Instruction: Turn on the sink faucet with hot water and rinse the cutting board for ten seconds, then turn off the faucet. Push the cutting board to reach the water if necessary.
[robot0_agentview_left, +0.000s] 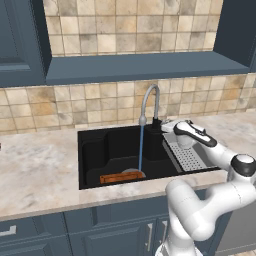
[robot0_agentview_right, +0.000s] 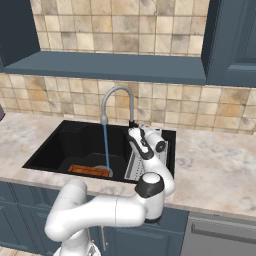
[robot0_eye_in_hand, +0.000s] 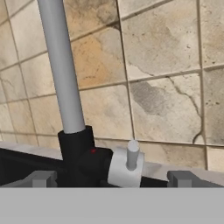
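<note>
A light-blue water (robot0_agentview_left: 141, 147) stream falls from the grey metal sink faucet (robot0_agentview_left: 150, 102) into the black sink (robot0_agentview_left: 92, 150), just behind the right end of the orange-brown cutting board (robot0_agentview_left: 116, 178). The surface (robot0_agentview_left: 35, 170) is mottled beige marble; the wall tiles (robot0_agentview_left: 100, 105) are tan and brown.

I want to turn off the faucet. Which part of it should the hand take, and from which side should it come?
Take the small lever, a short grey peg standing up from the pale collar beside the dark base of the sink faucet. Come from the front, as the hand already faces it with one finger on each side. The peg is thin, so a narrow pinch probably suits it.
</note>
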